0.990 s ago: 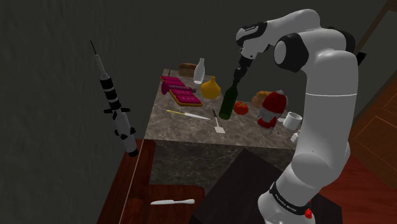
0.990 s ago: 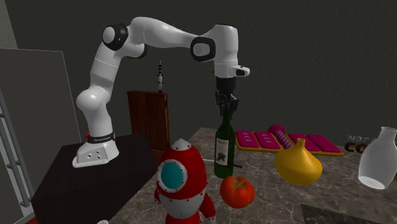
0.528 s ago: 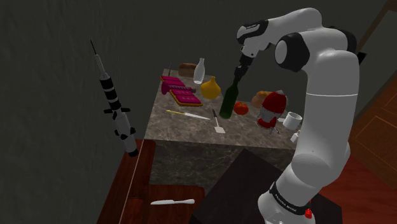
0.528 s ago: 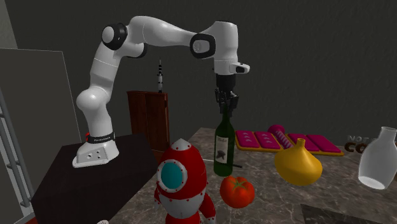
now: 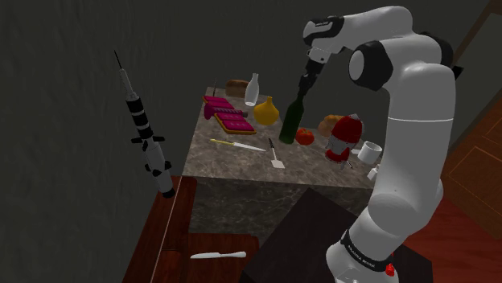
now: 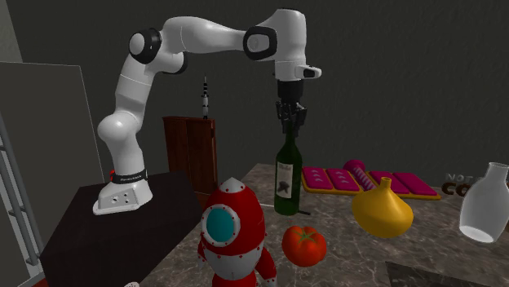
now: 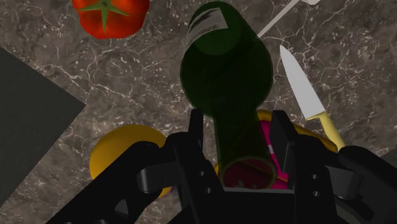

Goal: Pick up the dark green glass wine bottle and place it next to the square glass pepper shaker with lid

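Gripper (image 6: 290, 124) clamped on neck of green bottle (image 7: 226, 70); white label (image 6: 283, 181), writing illegible; tomato (image 6: 303, 245) near on counter (image 6: 424, 245).

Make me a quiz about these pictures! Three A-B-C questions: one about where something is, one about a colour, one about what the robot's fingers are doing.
1. Where is the red tomato?
A. On the marbled tabletop
B. In a bowl
C. On a chair

2. What colour is the wine bottle?
A. Blue
B. Orange
C. Dark green

3. What are the fingers doing?
A. Wide open, touching nothing
B. Clasping the bottle's neck
C. Squeezing a banana

Answers: 1 A, it sits there beside the red rocket toy; 2 C, its glass looks dark green; 3 B, in the wrist view they press the neck from both sides.
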Robot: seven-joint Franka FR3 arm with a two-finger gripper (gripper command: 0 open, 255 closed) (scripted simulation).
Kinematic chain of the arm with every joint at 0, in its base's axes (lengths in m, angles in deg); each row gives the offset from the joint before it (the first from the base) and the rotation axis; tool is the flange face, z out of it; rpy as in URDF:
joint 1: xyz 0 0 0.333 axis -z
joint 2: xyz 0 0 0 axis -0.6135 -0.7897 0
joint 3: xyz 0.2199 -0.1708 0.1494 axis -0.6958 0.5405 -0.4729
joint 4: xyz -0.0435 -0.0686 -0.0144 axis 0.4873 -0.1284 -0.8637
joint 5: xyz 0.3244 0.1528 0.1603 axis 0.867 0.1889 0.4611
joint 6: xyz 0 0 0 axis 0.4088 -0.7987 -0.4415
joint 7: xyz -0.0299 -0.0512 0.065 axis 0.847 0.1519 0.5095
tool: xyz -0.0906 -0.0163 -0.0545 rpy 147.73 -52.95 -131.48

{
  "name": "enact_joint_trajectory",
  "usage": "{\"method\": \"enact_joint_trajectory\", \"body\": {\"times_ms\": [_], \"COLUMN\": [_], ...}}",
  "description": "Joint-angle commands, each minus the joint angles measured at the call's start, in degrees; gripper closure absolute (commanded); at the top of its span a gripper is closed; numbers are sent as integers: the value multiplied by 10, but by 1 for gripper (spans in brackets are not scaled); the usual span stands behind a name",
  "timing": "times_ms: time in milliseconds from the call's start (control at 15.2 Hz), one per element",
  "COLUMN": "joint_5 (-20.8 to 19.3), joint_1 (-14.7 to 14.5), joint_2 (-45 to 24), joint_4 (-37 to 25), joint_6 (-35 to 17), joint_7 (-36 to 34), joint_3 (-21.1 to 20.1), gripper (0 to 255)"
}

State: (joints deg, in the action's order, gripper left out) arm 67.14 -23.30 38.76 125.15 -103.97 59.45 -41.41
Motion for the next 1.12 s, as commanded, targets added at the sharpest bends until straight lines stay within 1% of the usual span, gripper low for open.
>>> {"method": "enact_joint_trajectory", "body": {"times_ms": [0, 594, 1056], "joint_5": [1, 6, 19], "joint_1": [4, 24, 51], "joint_2": [-3, -15, -39], "joint_4": [-19, -107, -200], "joint_6": [16, 91, 160], "joint_7": [-2, -12, -19], "joint_3": [0, 0, -3], "gripper": [255, 255, 255]}}
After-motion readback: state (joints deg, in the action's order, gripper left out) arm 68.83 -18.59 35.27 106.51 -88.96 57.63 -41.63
